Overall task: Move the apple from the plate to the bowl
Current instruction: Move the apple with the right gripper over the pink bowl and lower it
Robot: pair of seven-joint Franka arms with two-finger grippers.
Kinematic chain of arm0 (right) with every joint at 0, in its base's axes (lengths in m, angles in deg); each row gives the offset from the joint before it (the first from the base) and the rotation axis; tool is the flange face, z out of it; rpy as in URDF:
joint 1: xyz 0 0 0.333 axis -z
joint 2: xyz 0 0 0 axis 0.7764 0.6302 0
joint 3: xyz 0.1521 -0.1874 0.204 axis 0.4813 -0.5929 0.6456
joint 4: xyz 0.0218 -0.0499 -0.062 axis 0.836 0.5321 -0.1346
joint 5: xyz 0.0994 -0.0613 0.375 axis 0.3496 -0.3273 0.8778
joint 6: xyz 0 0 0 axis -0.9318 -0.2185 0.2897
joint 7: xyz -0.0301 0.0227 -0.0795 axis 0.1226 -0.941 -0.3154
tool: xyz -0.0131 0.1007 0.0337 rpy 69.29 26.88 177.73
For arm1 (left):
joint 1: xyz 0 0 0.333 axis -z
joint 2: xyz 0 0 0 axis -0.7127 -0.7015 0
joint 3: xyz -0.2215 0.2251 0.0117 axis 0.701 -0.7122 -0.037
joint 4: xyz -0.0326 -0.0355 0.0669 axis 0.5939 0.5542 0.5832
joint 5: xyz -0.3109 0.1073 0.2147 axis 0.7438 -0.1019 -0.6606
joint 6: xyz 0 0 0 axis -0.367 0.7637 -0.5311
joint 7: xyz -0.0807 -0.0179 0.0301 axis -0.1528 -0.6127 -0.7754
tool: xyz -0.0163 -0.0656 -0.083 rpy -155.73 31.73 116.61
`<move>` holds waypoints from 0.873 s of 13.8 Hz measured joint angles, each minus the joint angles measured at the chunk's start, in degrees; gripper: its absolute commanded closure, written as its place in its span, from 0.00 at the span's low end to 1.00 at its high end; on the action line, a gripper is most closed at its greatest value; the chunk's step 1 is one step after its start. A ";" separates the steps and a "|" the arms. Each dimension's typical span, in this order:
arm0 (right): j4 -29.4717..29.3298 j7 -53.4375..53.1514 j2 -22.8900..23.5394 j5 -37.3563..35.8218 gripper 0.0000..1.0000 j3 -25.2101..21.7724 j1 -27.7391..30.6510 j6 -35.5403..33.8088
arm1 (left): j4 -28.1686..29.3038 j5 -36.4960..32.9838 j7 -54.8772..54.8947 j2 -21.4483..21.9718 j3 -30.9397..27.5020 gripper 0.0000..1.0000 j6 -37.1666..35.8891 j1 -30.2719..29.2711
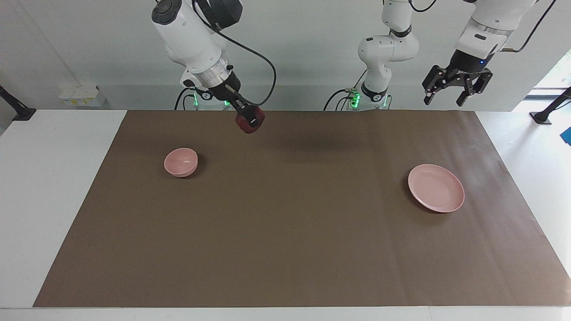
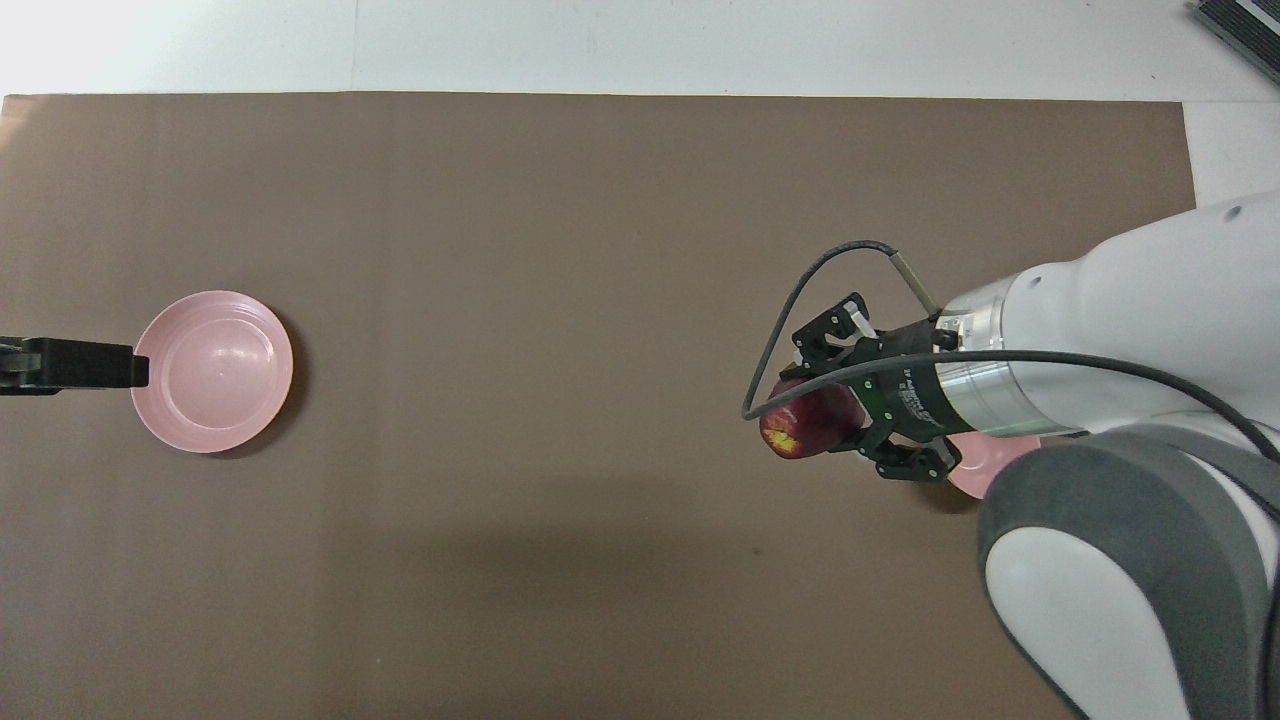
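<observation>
My own right arm covered most of the bowl in the overhead view; only a pink sliver of its rim showed under my wrist. In the facing view the bowl stood plain on the brown mat, toward my right arm's end of the table. My left gripper was cut off at the edge of the overhead view, so only a dark tip showed beside the plate.

My right gripper hung in the air over bare mat, its fingers pinching the apple from two sides. From above, the apple showed its yellowish stem patch and lay short of the bowl.

My left gripper waited high, fingers spread, over the plate's end of the table. The plate held nothing.
</observation>
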 measured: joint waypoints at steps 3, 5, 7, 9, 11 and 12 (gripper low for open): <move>-0.08 10.73 -0.75 -6.24 1.00 -0.18 2.24 -3.17 | -6.63 -1.08 0.74 -5.18 -1.38 0.00 -1.07 -0.67; -0.14 19.12 -1.02 -10.42 1.00 -0.24 3.77 -5.19 | -9.81 -5.00 1.38 -9.06 -0.80 0.00 -1.21 -0.57; -0.14 28.31 -1.05 -14.36 1.00 -0.29 5.62 -6.17 | -10.28 -6.37 2.53 -10.62 -0.30 0.00 -1.28 -0.12; -0.14 37.90 -1.06 -16.64 1.00 -0.31 8.13 -7.09 | -10.24 -6.42 3.45 -10.67 -0.12 0.00 -1.83 0.07; -0.03 48.96 -1.10 -18.27 1.00 -0.31 11.56 -7.36 | -10.22 -6.46 3.65 -10.45 -0.17 0.00 -2.61 0.06; 0.32 53.96 -1.21 -18.35 1.00 -0.33 13.40 -7.31 | -10.22 -6.47 3.67 -10.38 -0.18 0.00 -2.64 0.06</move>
